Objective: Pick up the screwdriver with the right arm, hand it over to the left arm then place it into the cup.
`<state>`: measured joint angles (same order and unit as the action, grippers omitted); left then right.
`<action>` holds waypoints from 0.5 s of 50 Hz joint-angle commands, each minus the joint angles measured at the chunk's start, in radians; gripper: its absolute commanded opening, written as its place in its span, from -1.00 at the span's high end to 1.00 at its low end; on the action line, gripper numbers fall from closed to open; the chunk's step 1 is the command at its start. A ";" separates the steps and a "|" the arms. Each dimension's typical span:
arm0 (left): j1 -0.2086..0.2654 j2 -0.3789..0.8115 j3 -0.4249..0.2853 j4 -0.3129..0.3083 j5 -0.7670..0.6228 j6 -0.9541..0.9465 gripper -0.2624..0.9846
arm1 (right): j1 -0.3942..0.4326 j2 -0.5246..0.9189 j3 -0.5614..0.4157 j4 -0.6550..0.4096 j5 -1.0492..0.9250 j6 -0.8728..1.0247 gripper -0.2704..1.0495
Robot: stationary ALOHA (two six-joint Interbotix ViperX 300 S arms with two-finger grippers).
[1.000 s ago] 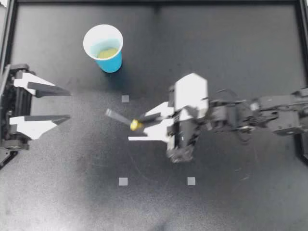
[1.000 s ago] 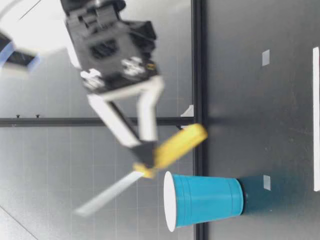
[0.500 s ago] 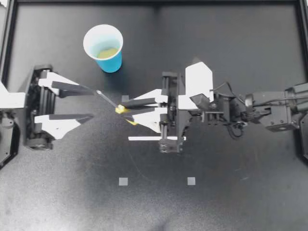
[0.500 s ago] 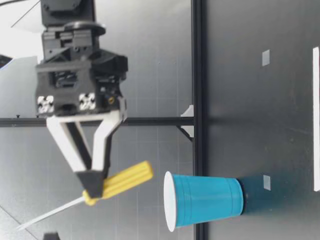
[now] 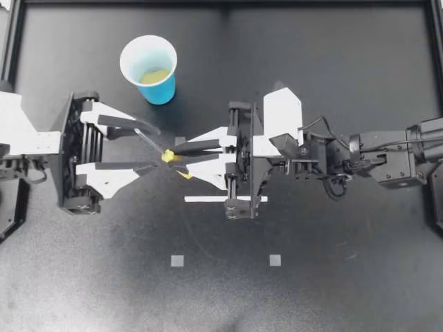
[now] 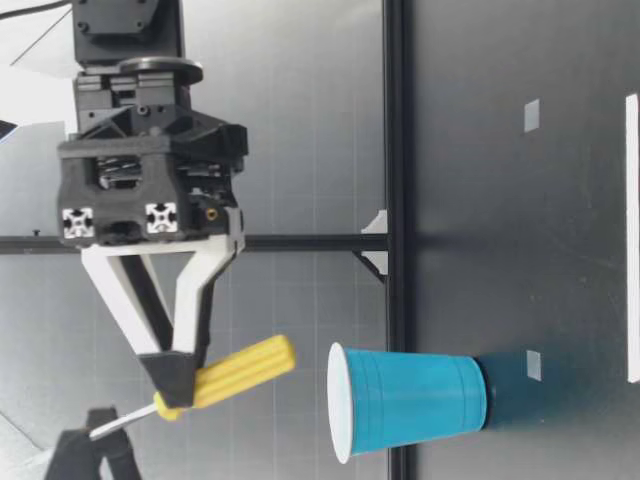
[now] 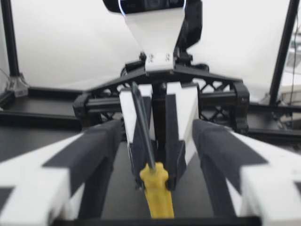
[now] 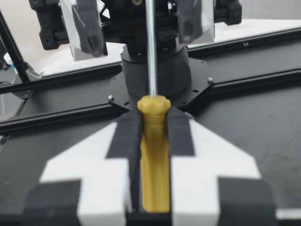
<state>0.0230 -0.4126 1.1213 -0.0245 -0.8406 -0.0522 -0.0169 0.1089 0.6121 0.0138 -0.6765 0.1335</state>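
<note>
Right tool (image 5: 173, 153): is clamping the screwdriver (image 5: 167, 156) by its yellow handle.
Left tool (image 5: 154, 148): is gaping wide, its fingers flanking the shaft.
Cup (image 5: 149, 68): is standing upright on the table (image 5: 311, 277).

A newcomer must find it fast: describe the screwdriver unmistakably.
Above the black table, my right tool and left tool meet tip to tip. The screwdriver is held aloft by the right one, its thin shaft poking between the left one's open fingers. Its yellow handle stands out from the black-and-white tools.
</note>
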 commanded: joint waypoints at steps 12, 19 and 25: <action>0.002 0.002 -0.023 -0.003 -0.026 -0.002 0.25 | -0.008 -0.014 -0.023 -0.002 -0.012 0.000 0.56; 0.002 0.003 -0.023 -0.003 -0.025 -0.011 0.52 | -0.008 -0.015 -0.023 0.000 -0.014 0.002 0.55; 0.000 0.003 -0.021 -0.003 -0.023 -0.015 0.52 | -0.008 -0.014 -0.025 0.005 -0.014 0.003 0.52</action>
<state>0.0261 -0.4050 1.1198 -0.0291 -0.8575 -0.0644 -0.0169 0.1104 0.6136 0.0123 -0.6765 0.1350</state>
